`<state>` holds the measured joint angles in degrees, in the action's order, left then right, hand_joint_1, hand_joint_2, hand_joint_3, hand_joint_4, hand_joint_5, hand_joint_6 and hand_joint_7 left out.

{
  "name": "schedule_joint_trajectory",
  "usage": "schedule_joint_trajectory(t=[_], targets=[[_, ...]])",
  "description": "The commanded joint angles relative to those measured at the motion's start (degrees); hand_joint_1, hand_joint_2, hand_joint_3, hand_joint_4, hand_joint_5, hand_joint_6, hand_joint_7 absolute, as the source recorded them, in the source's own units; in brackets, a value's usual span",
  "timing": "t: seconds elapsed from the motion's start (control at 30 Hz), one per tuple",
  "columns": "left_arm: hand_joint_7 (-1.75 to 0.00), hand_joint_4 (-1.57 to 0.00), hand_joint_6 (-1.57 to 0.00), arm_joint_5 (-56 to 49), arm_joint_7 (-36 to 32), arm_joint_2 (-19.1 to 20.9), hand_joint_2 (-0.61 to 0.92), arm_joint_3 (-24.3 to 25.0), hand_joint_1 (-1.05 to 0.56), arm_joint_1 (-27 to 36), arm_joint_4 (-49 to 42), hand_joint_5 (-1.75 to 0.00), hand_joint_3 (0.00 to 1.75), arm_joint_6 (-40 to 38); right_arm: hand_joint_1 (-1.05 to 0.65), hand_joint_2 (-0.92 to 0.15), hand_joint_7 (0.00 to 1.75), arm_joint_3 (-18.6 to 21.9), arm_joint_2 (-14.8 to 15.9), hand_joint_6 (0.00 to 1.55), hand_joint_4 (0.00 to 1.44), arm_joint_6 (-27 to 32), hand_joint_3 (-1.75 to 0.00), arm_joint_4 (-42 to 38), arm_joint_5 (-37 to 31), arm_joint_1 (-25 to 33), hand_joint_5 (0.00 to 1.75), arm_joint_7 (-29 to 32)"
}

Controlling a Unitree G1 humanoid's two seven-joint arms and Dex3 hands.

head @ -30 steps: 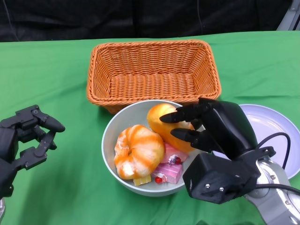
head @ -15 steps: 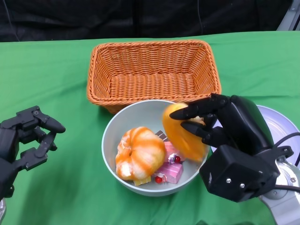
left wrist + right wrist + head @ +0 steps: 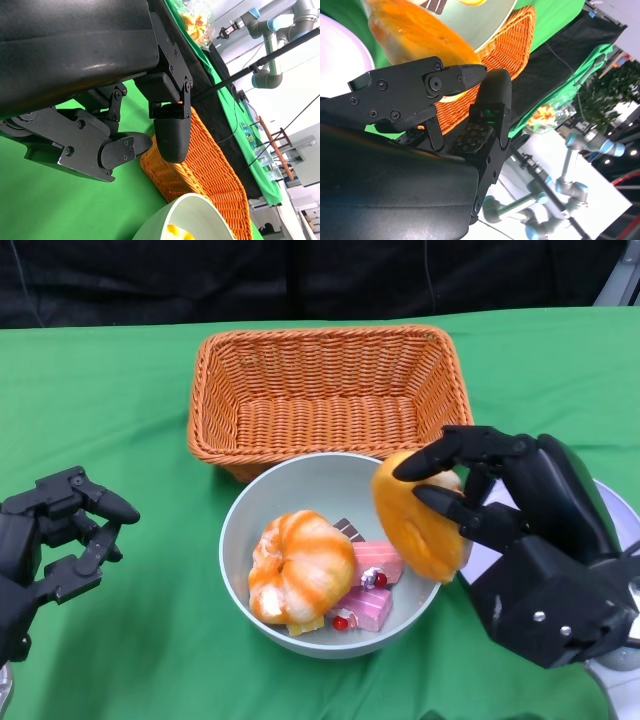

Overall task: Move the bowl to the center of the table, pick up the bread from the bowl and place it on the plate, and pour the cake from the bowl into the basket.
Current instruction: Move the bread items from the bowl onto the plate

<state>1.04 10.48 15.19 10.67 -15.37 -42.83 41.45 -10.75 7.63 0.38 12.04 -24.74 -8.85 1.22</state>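
Orange bread [image 3: 417, 517] now farther plateward.

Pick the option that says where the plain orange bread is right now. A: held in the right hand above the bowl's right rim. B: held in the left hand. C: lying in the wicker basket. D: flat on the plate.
A: the right hand grips the bread, lifted over the right rim of the bowl; it is in neither the basket nor the left hand, and not on the plate.
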Motion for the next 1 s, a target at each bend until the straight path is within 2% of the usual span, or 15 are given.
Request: schedule_joint_trajectory(t=[0.03, 0.4, 1.0], targets=[[-1.15, -0.76, -0.79, 0.9, 0.4, 0.9, 0.76, 0.2, -0.06, -0.7, -1.0, -1.5, 0.66, 0.9, -0.09, -0.92, 0.88, 1.2, 0.0, 0.81, 0.69, 1.8, -0.22, 1.1, 1.2, 0.7, 1.75, -0.9], [-1.16, -0.78, -0.8, 1.0, 0.5, 0.6, 0.75, 0.0, -0.05, -1.0, -1.5, -1.49, 0.69, 0.9, -0.1, -0.92, 0.93, 1.5, 0.0, 0.77, 0.66, 1.1, -0.21, -0.4, 2.3, 0.6, 1.75, -1.2], [-1.17, -0.79, -0.8, 0.3, -0.5, 0.9, 0.75, -0.2, -0.05, -1.1, -2.1, -1.47, 0.67, 1.6, -0.1, -0.92, 1.0, 2.7, -0.4, 0.75, 0.69, 0.8, -0.23, -0.5, 3.8, 0.5, 1.75, -0.4]])
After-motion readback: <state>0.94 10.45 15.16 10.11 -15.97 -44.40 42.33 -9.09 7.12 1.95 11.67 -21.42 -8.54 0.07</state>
